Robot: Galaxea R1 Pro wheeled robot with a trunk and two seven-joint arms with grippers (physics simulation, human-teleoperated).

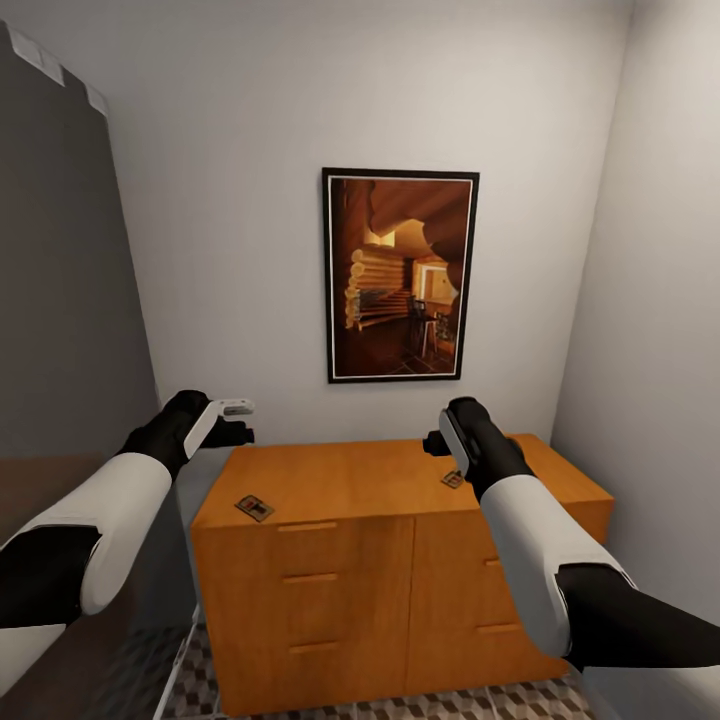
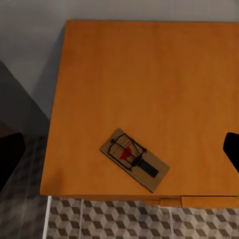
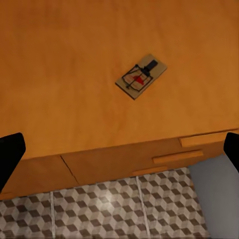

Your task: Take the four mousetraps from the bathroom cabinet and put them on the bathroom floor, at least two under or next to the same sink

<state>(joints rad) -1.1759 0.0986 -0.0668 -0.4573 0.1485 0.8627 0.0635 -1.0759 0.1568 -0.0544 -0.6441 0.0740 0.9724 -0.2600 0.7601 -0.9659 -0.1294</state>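
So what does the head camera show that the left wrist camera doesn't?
The head view alone takes in the framed picture on the wall, both arms with the left end effector and right end effector raised above the cabinet, its drawer fronts, and a second mousetrap near the right arm. The left wrist view alone gives a close look straight down at the mousetrap's red bait pedal and dark spring bar. Both share the cabinet top, the left-hand mousetrap near its front edge, and the cube-patterned floor.

Soft, even, dim indoor light; faint shadows, slightly blurred low-resolution renders, a spot of glare on the floor tiles.
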